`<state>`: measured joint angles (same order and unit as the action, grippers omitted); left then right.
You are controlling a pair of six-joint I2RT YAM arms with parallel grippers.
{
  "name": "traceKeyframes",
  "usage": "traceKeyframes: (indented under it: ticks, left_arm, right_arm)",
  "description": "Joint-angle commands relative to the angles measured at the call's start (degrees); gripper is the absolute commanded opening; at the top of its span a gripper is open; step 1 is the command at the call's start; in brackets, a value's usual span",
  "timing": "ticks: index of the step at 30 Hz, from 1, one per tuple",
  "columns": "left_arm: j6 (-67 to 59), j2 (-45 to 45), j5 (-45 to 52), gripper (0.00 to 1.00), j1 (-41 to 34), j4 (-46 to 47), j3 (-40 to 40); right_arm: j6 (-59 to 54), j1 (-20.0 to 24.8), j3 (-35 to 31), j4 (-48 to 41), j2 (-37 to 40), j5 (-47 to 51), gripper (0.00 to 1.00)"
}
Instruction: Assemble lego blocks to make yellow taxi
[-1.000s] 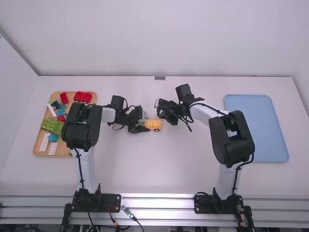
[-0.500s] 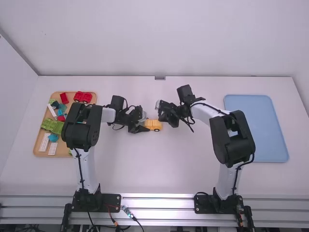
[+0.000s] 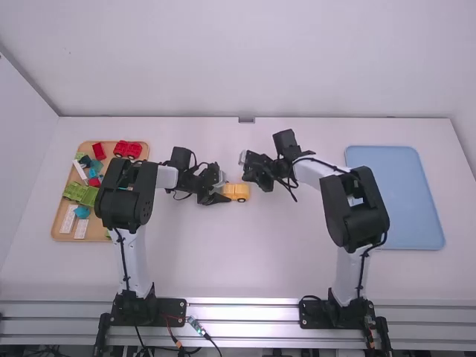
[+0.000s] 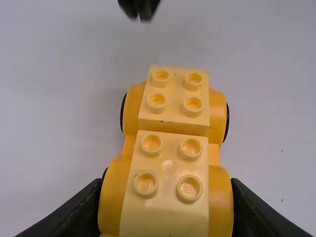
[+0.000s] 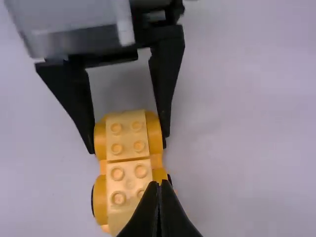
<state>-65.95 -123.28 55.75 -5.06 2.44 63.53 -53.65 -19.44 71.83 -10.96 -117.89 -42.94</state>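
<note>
Viewing the yellow car (image 3: 236, 192) from above, we see it between the arms, its long axis running left to right. The left gripper (image 4: 165, 197), nearer, clamps one wheeled end; the right gripper (image 5: 158, 184), fingertips together, lies near the free end, its height perhaps slightly greater. We judge that side the approach, with white table (image 3: 245, 256) extending nearer the camera and the blue tray (image 3: 394, 197) farther right.

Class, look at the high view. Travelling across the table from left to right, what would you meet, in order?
Brown tray, left arm's fingers, yellow toy car, right arm's fingers, blue tray.
</note>
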Motion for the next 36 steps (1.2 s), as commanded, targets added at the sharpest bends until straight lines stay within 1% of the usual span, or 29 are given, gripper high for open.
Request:
traceKeyframes:
  ticks: [1,6,11,15,20,30,36]
  left_arm:
    - [-0.3,-1.1,-1.1,0.34,-0.3,0.6,-0.2]
    - [-0.2,-1.1,-1.1,0.34,-0.3,0.7,-0.2]
    - [-0.3,-1.1,-1.1,0.34,-0.3,0.6,-0.2]
    - [-0.3,-1.1,-1.0,0.33,-0.3,0.5,-0.2]
    - [-0.2,-1.1,-1.1,0.33,-0.3,0.7,-0.2]
    - [-0.2,-1.1,-1.1,0.32,-0.3,0.3,-0.2]
    - [0.2,-1.1,-1.1,0.32,-0.3,0.5,-0.2]
  right_arm:
    - [1.3,-0.1,0.8,-1.0,-1.6,-1.2,0.0]
    - [-0.8,0.0,0.9,-1.9,-1.6,-3.2,0.0]
    - [-0.6,1.1,0.5,-0.2,-1.6,-3.8,0.0]
    - [-1.9,0.0,0.4,-2.0,-1.6,-3.8,0.0]
    - [-1.9,-1.9,0.1,-1.7,-2.4,-3.5,0.0]
    - [-1.4,-1.6,0.1,-0.7,-3.7,-2.0,0.0]
    - [-0.6,-2.0,0.1,1.2,-6.5,-2.4,0.0]
